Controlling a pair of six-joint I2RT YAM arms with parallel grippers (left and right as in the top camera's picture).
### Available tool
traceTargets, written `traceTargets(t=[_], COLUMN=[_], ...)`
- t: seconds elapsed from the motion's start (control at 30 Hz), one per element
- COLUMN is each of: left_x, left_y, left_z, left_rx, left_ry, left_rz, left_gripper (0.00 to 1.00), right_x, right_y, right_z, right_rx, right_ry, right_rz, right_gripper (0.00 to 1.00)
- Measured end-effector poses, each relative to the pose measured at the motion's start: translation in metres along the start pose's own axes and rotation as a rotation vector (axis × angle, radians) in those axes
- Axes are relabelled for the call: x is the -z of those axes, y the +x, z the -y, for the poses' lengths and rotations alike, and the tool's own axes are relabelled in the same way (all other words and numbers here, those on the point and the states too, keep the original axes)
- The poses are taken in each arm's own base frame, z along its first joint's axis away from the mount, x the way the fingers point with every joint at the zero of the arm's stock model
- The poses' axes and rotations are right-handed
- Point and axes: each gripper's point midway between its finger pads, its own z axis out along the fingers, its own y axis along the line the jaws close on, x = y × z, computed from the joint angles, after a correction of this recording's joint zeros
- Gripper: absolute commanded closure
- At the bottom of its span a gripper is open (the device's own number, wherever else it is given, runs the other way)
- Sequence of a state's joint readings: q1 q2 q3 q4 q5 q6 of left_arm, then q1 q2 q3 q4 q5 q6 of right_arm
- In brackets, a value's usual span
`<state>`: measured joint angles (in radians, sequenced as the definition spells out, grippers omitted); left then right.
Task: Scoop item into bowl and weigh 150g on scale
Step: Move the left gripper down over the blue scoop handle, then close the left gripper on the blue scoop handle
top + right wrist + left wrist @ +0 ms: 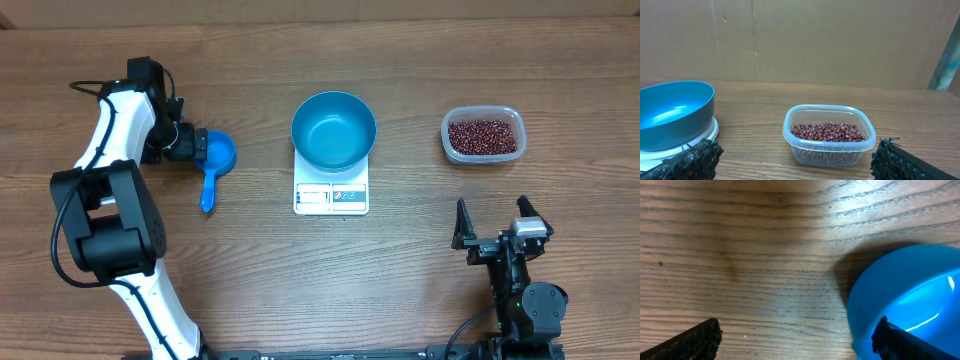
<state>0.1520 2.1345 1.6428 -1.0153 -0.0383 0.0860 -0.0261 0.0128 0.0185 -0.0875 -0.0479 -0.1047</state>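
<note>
The dark red-brown beans (pixel 484 135) (pixel 827 132) fill a clear plastic tub (pixel 510 118) (pixel 860 142) at the right. The round blue bowl (pixel 334 130) (pixel 675 112) stands on the white scale (pixel 331 196) (pixel 712 132) in the middle, and no beans show inside it. A small blue scoop (pixel 216 158) (pixel 910 295) lies left of the scale, its handle toward the front. My left gripper (pixel 196 145) (pixel 797 337) is open at the scoop's cup, with one fingertip (pixel 887 337) over the cup and the other (pixel 702 337) over bare wood. My right gripper (pixel 493 216) (pixel 795 156) is open, in front of the tub and holding nothing.
The wooden table (pixel 400 280) carries only these things. A cardboard wall (pixel 830 40) stands behind the table's far edge. The left arm's white links (pixel 120 200) cover the left side of the table.
</note>
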Motion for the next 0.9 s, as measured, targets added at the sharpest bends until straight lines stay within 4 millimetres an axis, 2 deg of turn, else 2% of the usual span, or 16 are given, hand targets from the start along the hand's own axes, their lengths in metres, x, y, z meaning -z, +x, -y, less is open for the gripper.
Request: traceTargets(t=[0.9], left_x=[-0.0003], left_y=[-0.0056], left_z=[0.0056], left_rx=[-0.017], left_ry=[-0.001], left_rz=[0.020], left_gripper=[0.00], right_x=[0.0000], right_y=[-0.0001], right_z=[0.0001], right_rx=[0.000], right_ry=[0.000], right_rz=[0.000], right_gripper=[0.00])
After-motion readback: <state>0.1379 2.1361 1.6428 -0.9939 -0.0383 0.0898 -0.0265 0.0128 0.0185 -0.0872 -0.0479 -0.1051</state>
